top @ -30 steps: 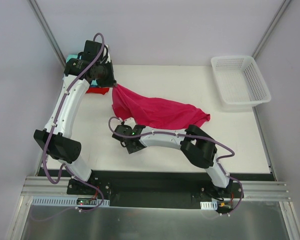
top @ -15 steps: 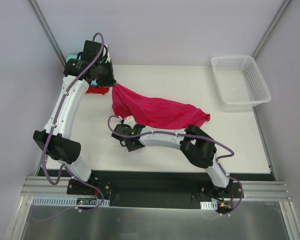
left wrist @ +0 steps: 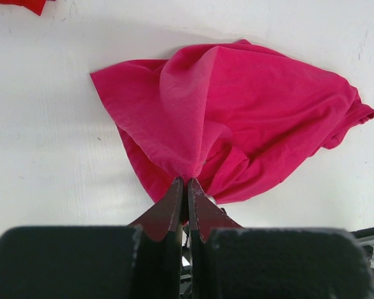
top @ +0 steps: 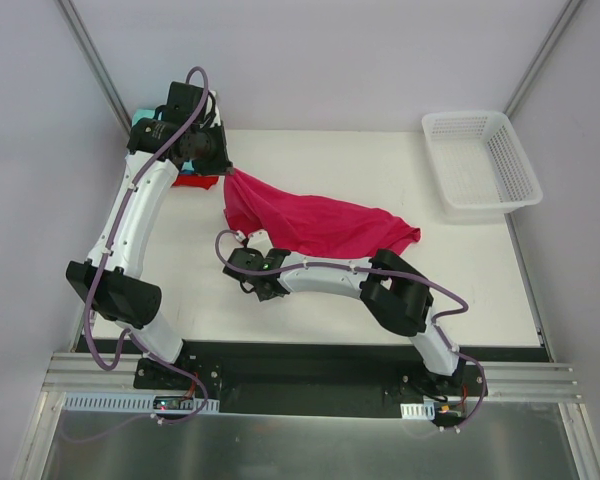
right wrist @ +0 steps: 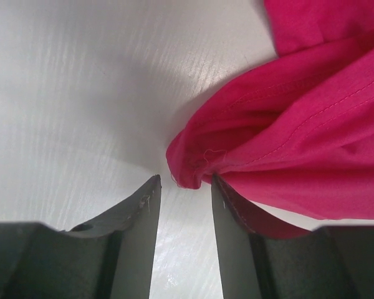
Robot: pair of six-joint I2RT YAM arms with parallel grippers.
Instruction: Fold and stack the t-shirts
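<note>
A large magenta-pink t-shirt (top: 320,225) lies crumpled across the middle of the white table (top: 380,160). My left gripper (top: 223,170) is shut on its back-left corner and holds that corner lifted; in the left wrist view the cloth (left wrist: 249,106) fans out from the closed gripper (left wrist: 187,182). My right gripper (top: 246,240) sits low at the shirt's near-left corner. In the right wrist view the gripper (right wrist: 184,180) is open, and the hem corner (right wrist: 193,165) lies just ahead of the tips, resting against the right finger (right wrist: 227,205).
A folded red t-shirt (top: 194,181) lies at the table's back-left under my left arm, its edge showing in the left wrist view (left wrist: 25,4). A teal patch (top: 143,110) shows behind that arm. A white mesh basket (top: 480,160) stands at the back right.
My right gripper has crept a little toward the shirt's near-left corner and its jaws have narrowed. The left gripper and the lifted corner have stayed put.
</note>
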